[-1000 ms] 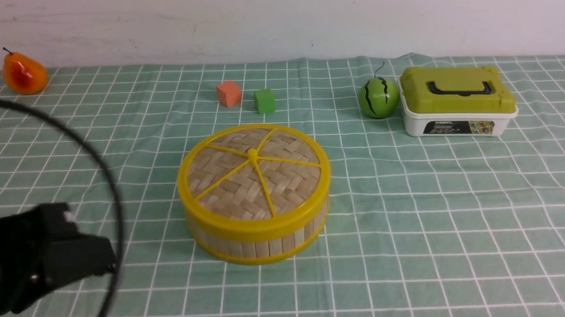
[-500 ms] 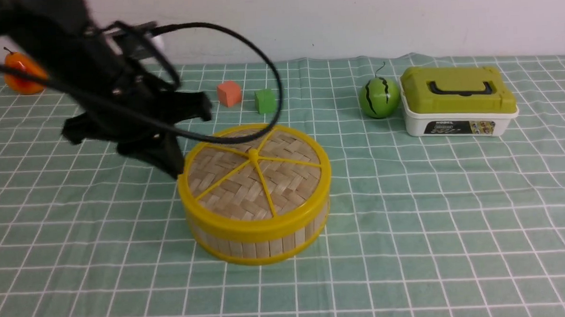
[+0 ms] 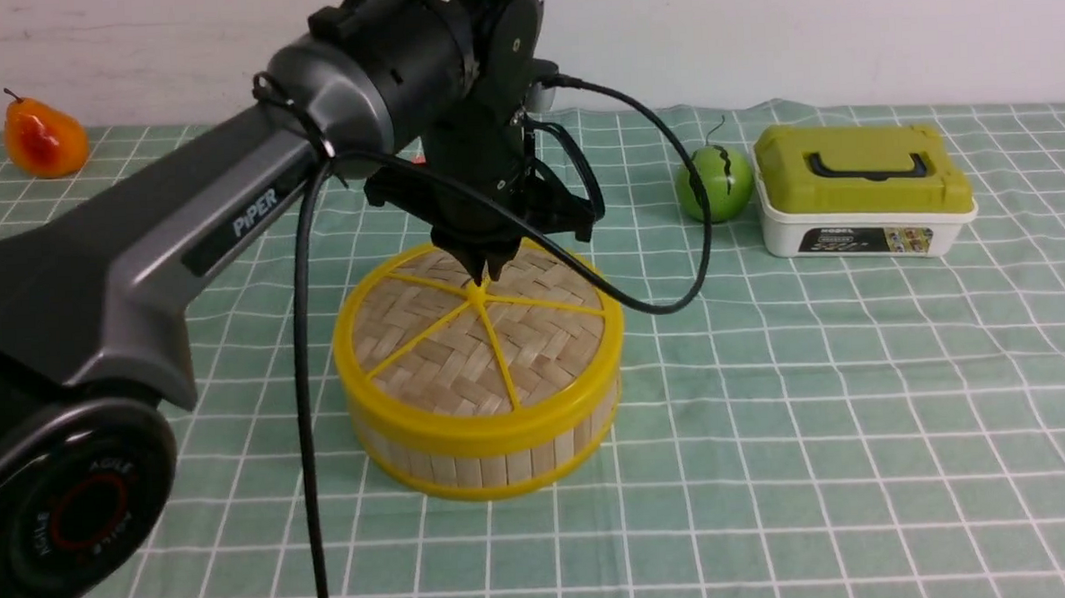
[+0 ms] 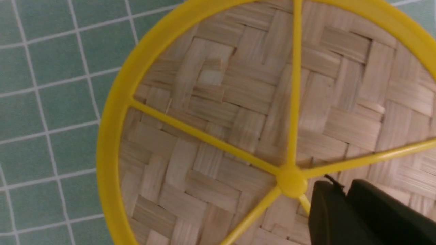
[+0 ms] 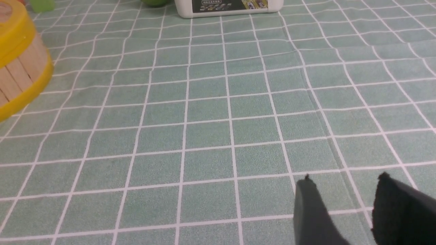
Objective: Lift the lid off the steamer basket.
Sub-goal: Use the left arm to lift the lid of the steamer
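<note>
The lid [image 3: 463,347], woven tan bamboo with a yellow rim and spokes, sits closed on the steamer basket [image 3: 486,467] at the table's middle. My left gripper [image 3: 488,269] points straight down just over the lid's centre knob [image 3: 476,291]. In the left wrist view the lid [image 4: 218,112] fills most of the frame. There my left gripper [image 4: 340,190] has its jaws pressed together right beside the knob [image 4: 291,182], holding nothing. My right gripper [image 5: 345,183] is open and empty, low over bare cloth to the right of the basket [image 5: 20,68].
A pear [image 3: 43,139] lies at the far left. A small watermelon [image 3: 714,183] and a white box with an olive-green lid [image 3: 860,190] stand at the far right. The left arm's black cable [image 3: 665,239] loops over the lid's right side.
My left arm has swung from the near left corner up and across. Its gripper now points down over the lid's centre. The lid and basket have not moved.
</note>
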You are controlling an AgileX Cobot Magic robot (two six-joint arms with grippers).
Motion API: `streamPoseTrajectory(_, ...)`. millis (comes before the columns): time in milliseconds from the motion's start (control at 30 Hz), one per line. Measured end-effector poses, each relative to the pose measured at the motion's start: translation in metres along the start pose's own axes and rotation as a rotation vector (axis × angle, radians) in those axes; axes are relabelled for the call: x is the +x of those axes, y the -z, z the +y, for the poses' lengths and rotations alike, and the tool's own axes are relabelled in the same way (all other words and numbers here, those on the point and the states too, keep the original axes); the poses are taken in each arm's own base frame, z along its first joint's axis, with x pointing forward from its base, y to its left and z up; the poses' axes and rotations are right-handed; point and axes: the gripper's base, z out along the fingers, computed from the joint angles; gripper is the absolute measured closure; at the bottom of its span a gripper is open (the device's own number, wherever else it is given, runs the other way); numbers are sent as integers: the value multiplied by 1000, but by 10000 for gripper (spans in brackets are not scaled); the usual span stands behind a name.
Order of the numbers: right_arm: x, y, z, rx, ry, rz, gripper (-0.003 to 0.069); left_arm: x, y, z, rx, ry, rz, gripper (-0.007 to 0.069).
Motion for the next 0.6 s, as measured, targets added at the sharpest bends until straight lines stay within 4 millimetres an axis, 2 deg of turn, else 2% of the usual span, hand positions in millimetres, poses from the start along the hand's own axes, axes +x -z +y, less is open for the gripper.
streamPoseTrajectory(133, 0, 0, 0, 0, 0, 0, 418, 1, -11, 1, -36, -23, 11, 382)
streamPoseTrajectory(267, 0, 0, 0, 0, 0, 0, 418, 2, -21, 0, -50, -36, 25, 307)
streamPoseTrajectory(433, 0, 0, 0, 0, 0, 0, 418, 3, -30, -1, -63, -44, 40, 296)
streamPoseTrajectory(600, 0, 0, 0, 0, 0, 0, 418, 3, -30, -1, -65, -47, 38, 315)
